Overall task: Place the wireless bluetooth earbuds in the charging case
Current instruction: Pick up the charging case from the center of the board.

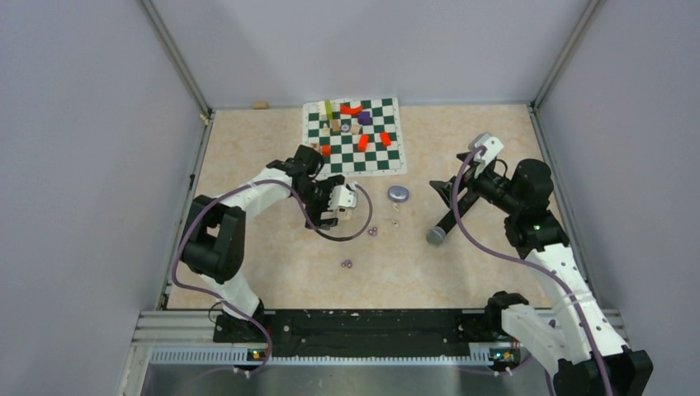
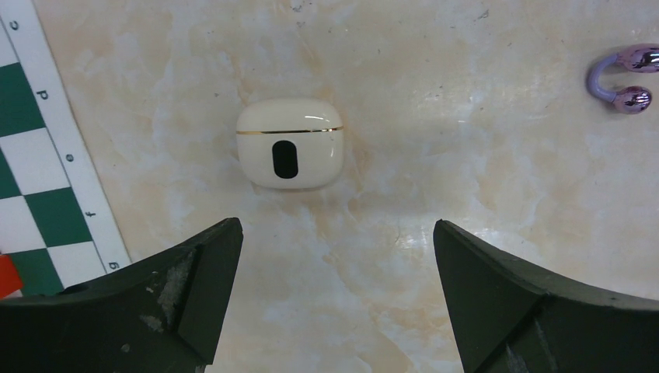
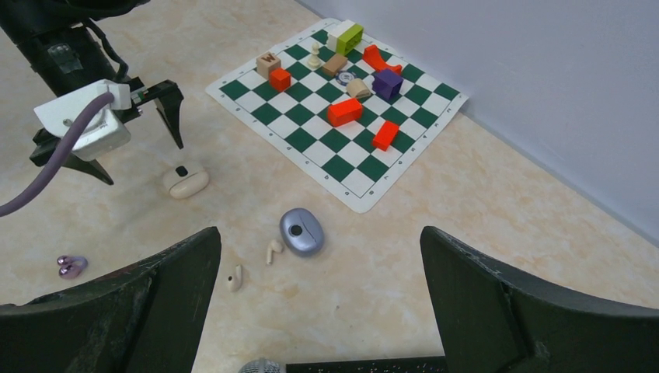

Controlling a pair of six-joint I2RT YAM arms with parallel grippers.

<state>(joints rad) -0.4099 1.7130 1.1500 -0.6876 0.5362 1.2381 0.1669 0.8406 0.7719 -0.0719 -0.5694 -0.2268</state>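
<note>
Two tiny purple earbuds lie on the table, one right of my left gripper and one nearer the bases. One shows in the left wrist view and in the right wrist view. A closed cream charging case with a gold seam lies just beyond my left gripper, which is open and empty above the table. A closed blue-grey case lies below my right gripper, which is open and empty.
Two cream stem earbuds lie beside the blue-grey case. A black microphone lies under the right gripper. A chessboard mat at the back holds red blocks, a purple block and other pieces.
</note>
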